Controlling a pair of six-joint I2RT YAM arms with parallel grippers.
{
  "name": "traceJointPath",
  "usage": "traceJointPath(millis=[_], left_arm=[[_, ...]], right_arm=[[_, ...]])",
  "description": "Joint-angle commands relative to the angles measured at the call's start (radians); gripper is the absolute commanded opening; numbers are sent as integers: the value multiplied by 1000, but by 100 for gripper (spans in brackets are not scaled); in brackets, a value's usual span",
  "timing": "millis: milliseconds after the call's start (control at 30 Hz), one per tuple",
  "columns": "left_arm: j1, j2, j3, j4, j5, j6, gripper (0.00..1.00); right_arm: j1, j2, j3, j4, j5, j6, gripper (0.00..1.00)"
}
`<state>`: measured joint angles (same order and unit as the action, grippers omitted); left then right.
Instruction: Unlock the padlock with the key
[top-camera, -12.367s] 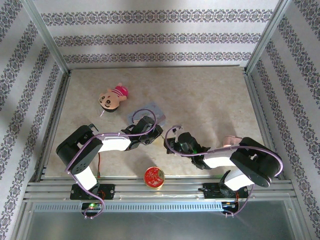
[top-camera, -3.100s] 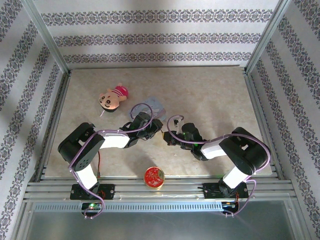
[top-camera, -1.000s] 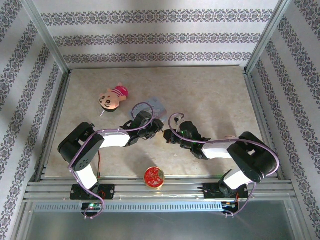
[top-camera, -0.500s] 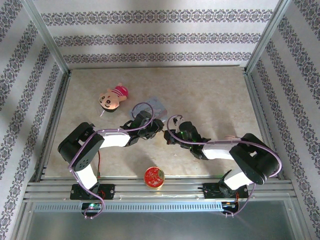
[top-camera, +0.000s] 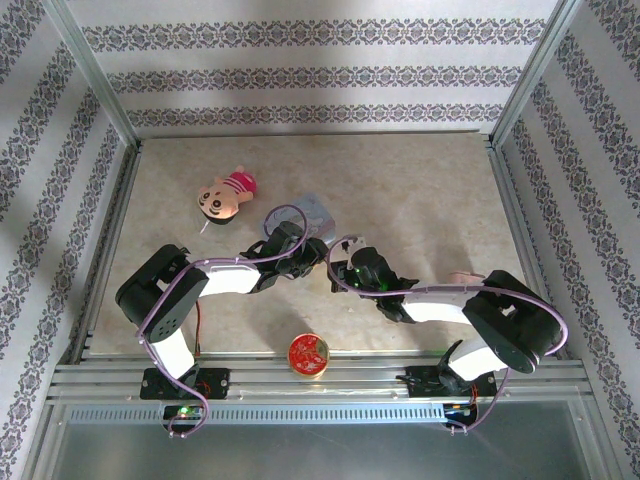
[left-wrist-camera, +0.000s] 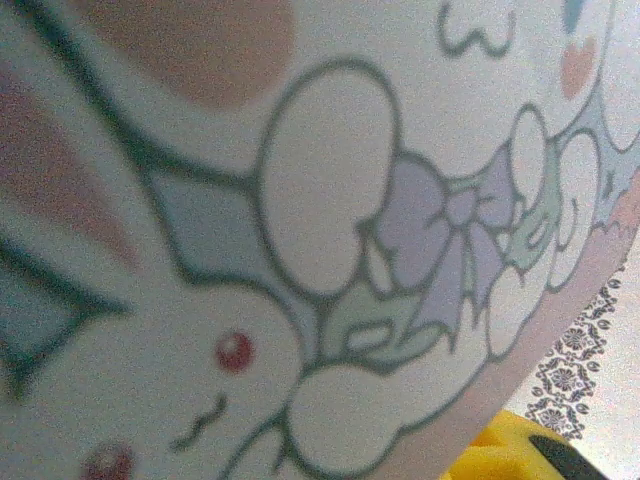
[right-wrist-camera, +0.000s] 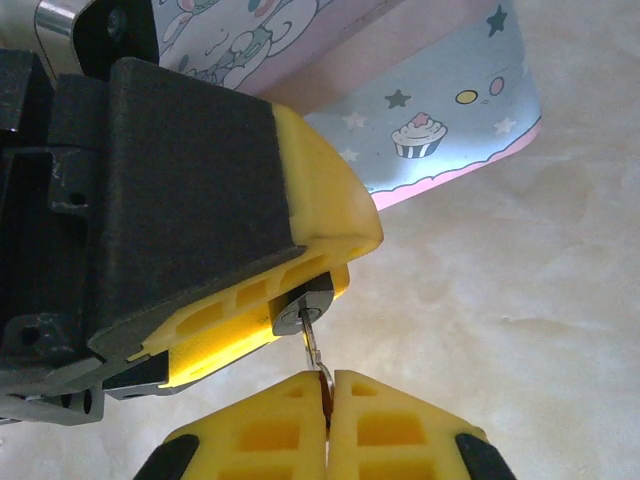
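From the top camera I saw the left gripper (top-camera: 308, 253) and the right gripper (top-camera: 341, 272) almost nose to nose at mid-table, just in front of the pale blue tin (top-camera: 314, 210), with a doll (top-camera: 227, 195) farther left and a red disc (top-camera: 309, 354) at the near edge. The left wrist camera gave me the tin's cartoon lid pressed close, with a yellow fingertip (left-wrist-camera: 505, 450) in the lower corner. On the right wrist camera, the left gripper's yellow fingers clamped the padlock (right-wrist-camera: 298, 317) just beside the tin, while the right gripper was pinched tight on the key (right-wrist-camera: 312, 345), its tip in the keyhole.
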<state>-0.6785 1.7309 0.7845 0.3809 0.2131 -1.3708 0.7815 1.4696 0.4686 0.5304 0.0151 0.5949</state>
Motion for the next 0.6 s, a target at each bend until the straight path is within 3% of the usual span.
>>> traceJointPath(millis=[0, 300, 567], left_arm=[[-1, 27, -14, -65, 86, -65, 20], [-3, 21, -17, -53, 108, -63, 20], [-3, 13, -31, -42, 134, -100, 20]], right_arm=[[-7, -40, 48, 77, 16, -6, 0], [-84, -43, 58, 121, -212, -18, 0], [-99, -64, 42, 100, -226, -113, 0]])
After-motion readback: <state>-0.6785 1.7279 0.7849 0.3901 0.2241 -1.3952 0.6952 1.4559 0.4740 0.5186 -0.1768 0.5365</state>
